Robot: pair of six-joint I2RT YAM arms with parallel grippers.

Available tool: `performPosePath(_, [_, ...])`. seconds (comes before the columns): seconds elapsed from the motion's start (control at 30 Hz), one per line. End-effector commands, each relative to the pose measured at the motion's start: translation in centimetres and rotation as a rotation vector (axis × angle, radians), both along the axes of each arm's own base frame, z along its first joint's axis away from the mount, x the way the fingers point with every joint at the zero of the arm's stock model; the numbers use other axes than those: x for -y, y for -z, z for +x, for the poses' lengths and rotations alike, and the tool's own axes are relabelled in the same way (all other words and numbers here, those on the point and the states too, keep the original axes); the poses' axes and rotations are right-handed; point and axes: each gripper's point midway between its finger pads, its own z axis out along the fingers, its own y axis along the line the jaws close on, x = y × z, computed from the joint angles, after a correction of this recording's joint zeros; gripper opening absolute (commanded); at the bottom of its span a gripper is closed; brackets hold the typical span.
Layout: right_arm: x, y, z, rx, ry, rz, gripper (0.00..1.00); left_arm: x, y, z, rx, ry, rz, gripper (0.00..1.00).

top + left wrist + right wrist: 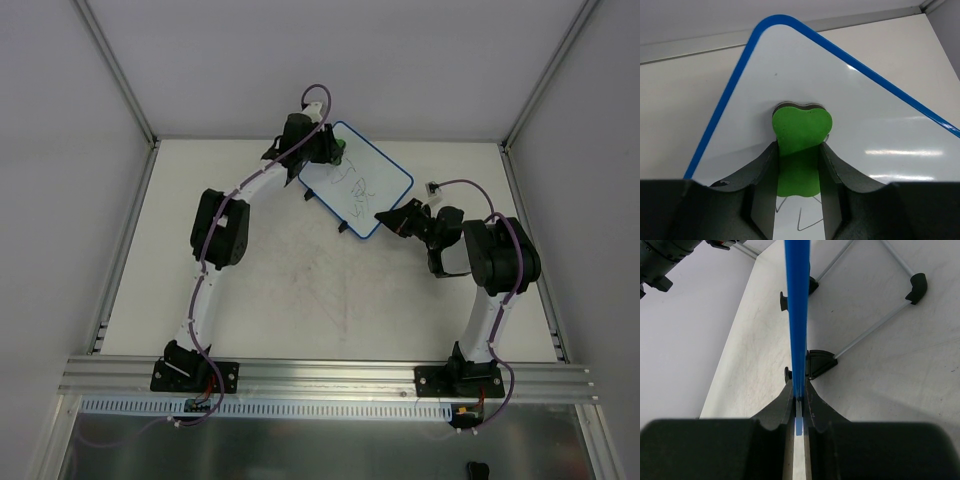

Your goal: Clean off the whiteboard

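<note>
Clamping whiteboard (362,182) and green eraser (800,134)

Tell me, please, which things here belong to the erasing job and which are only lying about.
Job:
whiteboard with black scribbles, gripped at its rim by the right claw
green eraser in the left claw

Lying about:
table
metal rail at its near edge
small black thing below the rail, unclear

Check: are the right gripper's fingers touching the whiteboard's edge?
Touching. The right wrist view shows the whiteboard's blue rim clamped between both fingers of the right gripper, with no gap on either side.
</note>
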Motion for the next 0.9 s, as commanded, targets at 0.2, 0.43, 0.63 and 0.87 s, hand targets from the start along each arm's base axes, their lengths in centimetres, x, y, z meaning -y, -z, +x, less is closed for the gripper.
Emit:
performPosePath(0.2, [-0.8, -6.6, 0.8, 0.309, -0.028, 0.017, 0.04, 7.5, -0.1, -7.8, 0.009, 0.325, 0.057, 0.00])
performPosePath(0.43, [-0.8, -6.5, 0.8, 0.309, -0.028, 0.016, 0.03, 7.6, 0.2, -7.7, 0.024, 0.268, 0.145, 0.00])
performPosePath(0.63, [-0.7, -6.5, 0.7, 0.310, -0.028, 0.015, 0.03, 1.9, 1.1, -3.4, -0.038, 0.060, 0.122, 0.00])
performPosePath(0.87, [-0.8, -6.6, 0.7, 0.313, -0.029, 0.015, 0.03, -3.8, 2.4, -1.2, -0.131, -0.036, 0.050, 0.00])
